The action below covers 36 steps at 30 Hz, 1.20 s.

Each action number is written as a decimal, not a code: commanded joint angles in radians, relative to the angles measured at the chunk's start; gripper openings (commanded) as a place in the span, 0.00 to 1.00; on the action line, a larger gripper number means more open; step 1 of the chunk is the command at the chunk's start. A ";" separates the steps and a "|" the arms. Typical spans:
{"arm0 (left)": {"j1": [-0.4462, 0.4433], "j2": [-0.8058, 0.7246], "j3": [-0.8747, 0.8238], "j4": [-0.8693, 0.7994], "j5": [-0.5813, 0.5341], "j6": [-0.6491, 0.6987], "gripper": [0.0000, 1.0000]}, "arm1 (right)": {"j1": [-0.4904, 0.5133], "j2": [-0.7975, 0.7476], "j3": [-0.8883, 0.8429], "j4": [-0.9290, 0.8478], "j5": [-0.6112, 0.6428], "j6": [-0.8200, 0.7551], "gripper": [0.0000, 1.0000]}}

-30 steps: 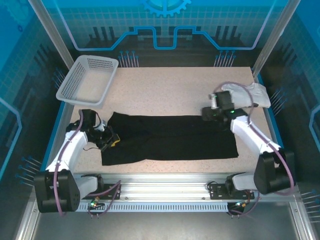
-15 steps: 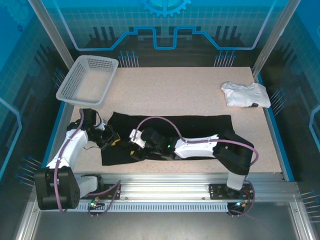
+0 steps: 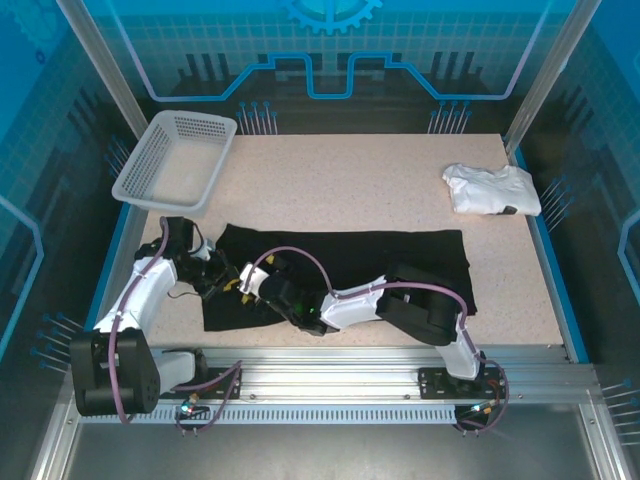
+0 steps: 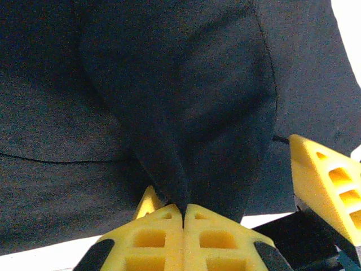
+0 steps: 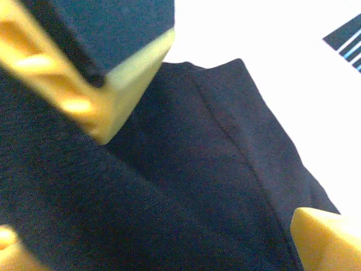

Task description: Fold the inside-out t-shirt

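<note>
Shirt (image 3: pixel 400 262) lies spread along the counter's (image 3: pixel 350 180) near edge, left tool (image 4: pixel 183 213) clenched on its left end as anchor, right tool (image 3: pixel 250 285) gaping beside it, seemingly readying a grab.

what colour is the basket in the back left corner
The basket is white, seen best in the top external view.

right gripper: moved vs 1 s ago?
Yes. The right gripper swung left, from beside the white garment to the left end of the black t-shirt, close to the left gripper.
</note>
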 commanded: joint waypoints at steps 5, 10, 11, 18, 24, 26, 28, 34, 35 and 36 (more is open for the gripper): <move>-0.004 0.002 0.007 -0.010 0.021 0.009 0.00 | 0.018 -0.016 -0.001 0.051 0.293 -0.041 0.86; -0.005 0.000 0.007 -0.012 0.009 0.010 0.00 | 0.019 -0.083 -0.039 0.001 0.327 -0.069 0.73; -0.005 -0.002 0.007 -0.012 0.007 0.010 0.00 | 0.019 -0.093 -0.047 -0.009 0.325 -0.070 0.69; -0.009 0.001 0.004 -0.011 -0.013 -0.002 0.00 | 0.018 -0.148 -0.087 -0.088 0.254 -0.086 0.41; -0.031 0.018 -0.007 -0.004 -0.025 -0.017 0.00 | 0.018 -0.187 -0.117 -0.161 0.114 -0.117 0.21; -0.041 0.025 -0.006 -0.011 -0.036 -0.016 0.00 | 0.016 -0.202 -0.133 -0.179 0.077 -0.137 0.15; -0.052 0.038 -0.006 -0.020 -0.047 -0.013 0.00 | 0.010 -0.214 -0.144 -0.211 0.030 -0.148 0.10; -0.082 0.096 0.007 -0.051 -0.070 -0.006 0.04 | -0.006 -0.219 -0.150 -0.325 -0.116 -0.174 0.06; -0.085 0.103 0.009 -0.062 -0.076 -0.003 0.06 | -0.008 -0.219 -0.150 -0.340 -0.134 -0.181 0.07; -0.090 0.105 0.015 -0.076 -0.082 0.001 0.10 | -0.010 -0.220 -0.149 -0.359 -0.158 -0.189 0.07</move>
